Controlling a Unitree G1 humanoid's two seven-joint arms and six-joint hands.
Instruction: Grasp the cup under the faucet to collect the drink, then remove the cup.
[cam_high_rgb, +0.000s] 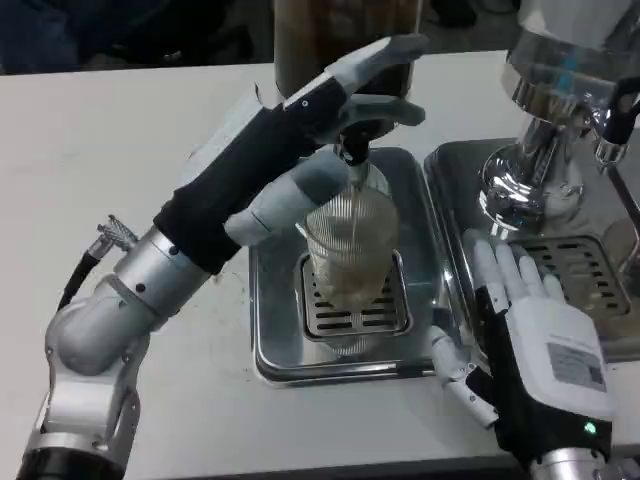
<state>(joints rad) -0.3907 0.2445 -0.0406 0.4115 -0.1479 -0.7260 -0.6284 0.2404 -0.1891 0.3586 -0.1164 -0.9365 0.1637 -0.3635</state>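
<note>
the ribbed clear glass cup (350, 255), partly filled with a pale drink, stands on the slotted grate of the shiny metal drip tray (275, 345), directly under the black faucet nozzle (350, 152) of the dark drink dispenser (340, 40). the left hand (310, 140) reaches in from the left with its fingers apart, holding nothing; its thumb lies just beside the cup's left wall and its other fingers extend up past the nozzle, though whether any finger touches the glass cannot be told. the right hand (535, 340) hovers flat and spread over the edge of the neighbouring tray, holding nothing. the step in hand looks like closing on the cup to take it away. to do it well, the left hand should wrap the mid-body of the glass, thumb opposite fingers, squeeze firmly since ribbed glass may slip, then draw it out level and low enough to miss the nozzle, so nothing spills.
</note>
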